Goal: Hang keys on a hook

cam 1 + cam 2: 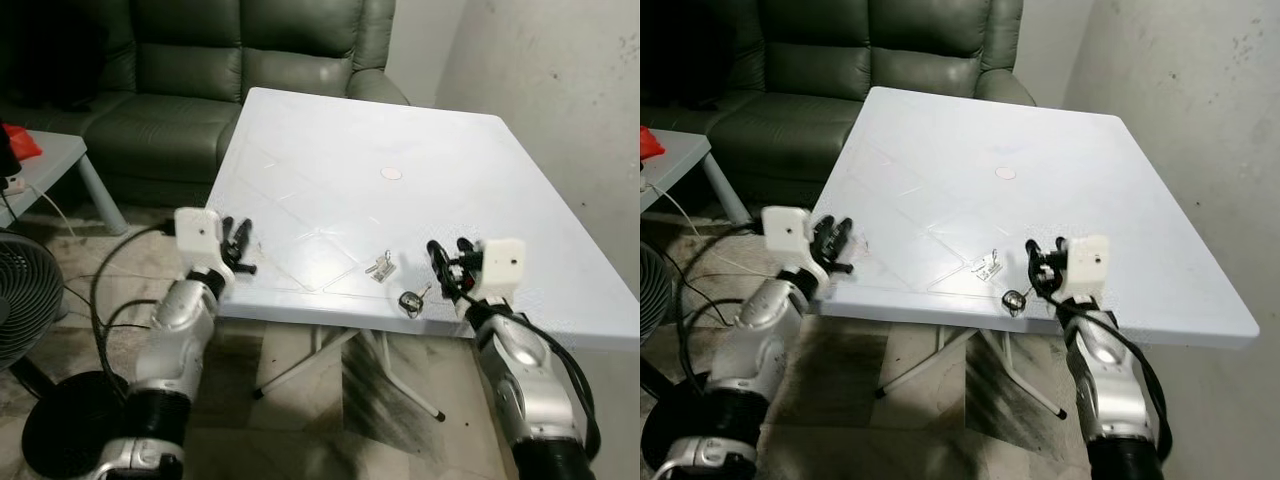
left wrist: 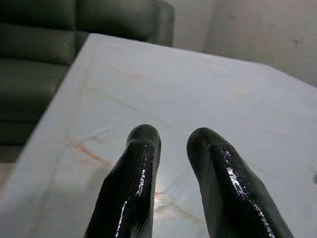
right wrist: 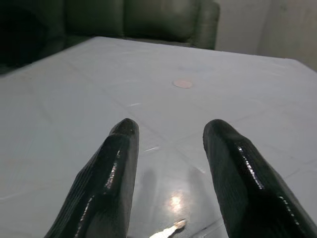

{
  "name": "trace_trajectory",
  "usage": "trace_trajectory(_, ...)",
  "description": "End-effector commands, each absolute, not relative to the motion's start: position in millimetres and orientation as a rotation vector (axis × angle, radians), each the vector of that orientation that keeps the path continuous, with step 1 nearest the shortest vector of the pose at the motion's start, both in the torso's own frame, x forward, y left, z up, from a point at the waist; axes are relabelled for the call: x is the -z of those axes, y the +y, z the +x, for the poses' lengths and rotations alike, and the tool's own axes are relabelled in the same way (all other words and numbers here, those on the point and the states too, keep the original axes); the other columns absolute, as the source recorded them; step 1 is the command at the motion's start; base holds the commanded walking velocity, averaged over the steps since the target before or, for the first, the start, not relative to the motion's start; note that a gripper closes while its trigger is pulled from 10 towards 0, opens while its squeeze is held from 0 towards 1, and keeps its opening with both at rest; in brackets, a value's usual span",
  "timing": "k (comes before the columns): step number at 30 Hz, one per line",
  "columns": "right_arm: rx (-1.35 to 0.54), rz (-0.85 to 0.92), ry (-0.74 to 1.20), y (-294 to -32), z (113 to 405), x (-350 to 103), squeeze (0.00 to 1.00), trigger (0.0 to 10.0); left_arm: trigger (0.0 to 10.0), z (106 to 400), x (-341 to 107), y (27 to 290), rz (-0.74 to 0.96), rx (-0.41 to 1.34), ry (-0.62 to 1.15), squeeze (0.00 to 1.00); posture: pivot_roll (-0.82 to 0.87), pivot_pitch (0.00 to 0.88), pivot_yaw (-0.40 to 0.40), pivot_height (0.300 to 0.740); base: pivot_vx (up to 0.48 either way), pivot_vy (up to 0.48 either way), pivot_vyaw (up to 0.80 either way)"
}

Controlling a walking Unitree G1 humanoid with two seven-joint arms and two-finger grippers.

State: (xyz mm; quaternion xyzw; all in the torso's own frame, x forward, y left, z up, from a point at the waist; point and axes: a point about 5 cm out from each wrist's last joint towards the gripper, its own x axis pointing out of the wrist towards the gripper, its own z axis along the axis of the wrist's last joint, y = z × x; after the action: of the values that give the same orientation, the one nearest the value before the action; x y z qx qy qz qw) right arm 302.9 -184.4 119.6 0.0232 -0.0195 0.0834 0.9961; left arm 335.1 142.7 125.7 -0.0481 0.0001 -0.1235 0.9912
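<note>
Keys [image 1: 379, 267] lie flat on white table [image 1: 400, 120], close to its near edge, a little right of centre. Dark round fob or ring [image 1: 409, 301] sits just beside them, nearer the edge; link between the two too small to tell. Right claw [image 1: 448, 256] hovers at the near edge, just right of the keys, fingers [image 3: 233, 163] apart, holding nothing. Left claw [image 1: 236, 243] hovers at the table's near-left corner, well apart from the keys, fingers [image 2: 133, 178] slightly apart, empty. Small pinkish round mark [image 1: 391, 173] near table centre. Dark green sofa [image 1: 200, 70] behind table. Fan [image 1: 25, 300] on floor at far left.
</note>
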Motion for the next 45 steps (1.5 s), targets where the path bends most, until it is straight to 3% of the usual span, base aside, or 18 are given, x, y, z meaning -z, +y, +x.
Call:
trace_trajectory(1,-0.17,0.061,-0.064,-189,301,-127,0.0,10.0,10.0,335,-133,139,-0.085,0.273,-0.027,0.0,-0.06,0.009,-0.056,0.74,0.0,0.0,0.0)
trace_trajectory(2,-0.175,0.067,-0.068,-190,300,-127,0.31,10.0,10.0,335,-133,139,-0.085,0.272,-0.026,0.0,-0.06,0.009,-0.056,0.74,0.0,0.0,0.0)
trace_trajectory(3,-0.175,0.077,-0.072,-192,296,-128,1.0,10.0,10.0,335,-133,138,-0.086,0.275,-0.024,0.0,-0.06,0.018,-0.058,0.74,0.0,0.0,0.0)
trace_trajectory(17,-0.218,-0.001,-0.015,-192,277,-121,1.0,10.0,10.0,329,-128,126,-0.065,0.337,0.001,0.0,-0.07,0.049,-0.059,0.74,0.0,0.0,0.0)
trace_trajectory(19,-0.218,-0.008,-0.003,-192,276,-119,0.0,10.0,10.0,324,-124,118,-0.037,0.379,0.011,0.0,-0.07,0.053,-0.06,0.74,0.0,0.0,0.0)
trace_trajectory(29,-0.274,-0.027,0.048,-184,265,-115,0.0,10.0,10.0,290,-107,64,-0.033,0.571,0.054,0.0,-0.09,0.071,-0.059,0.74,0.0,0.0,0.0)
trace_trajectory(45,-0.345,-0.025,0.153,-168,260,-106,0.0,10.0,10.0,277,-102,50,-0.034,0.634,0.078,0.0,-0.09,0.079,-0.066,0.74,0.0,0.0,0.0)
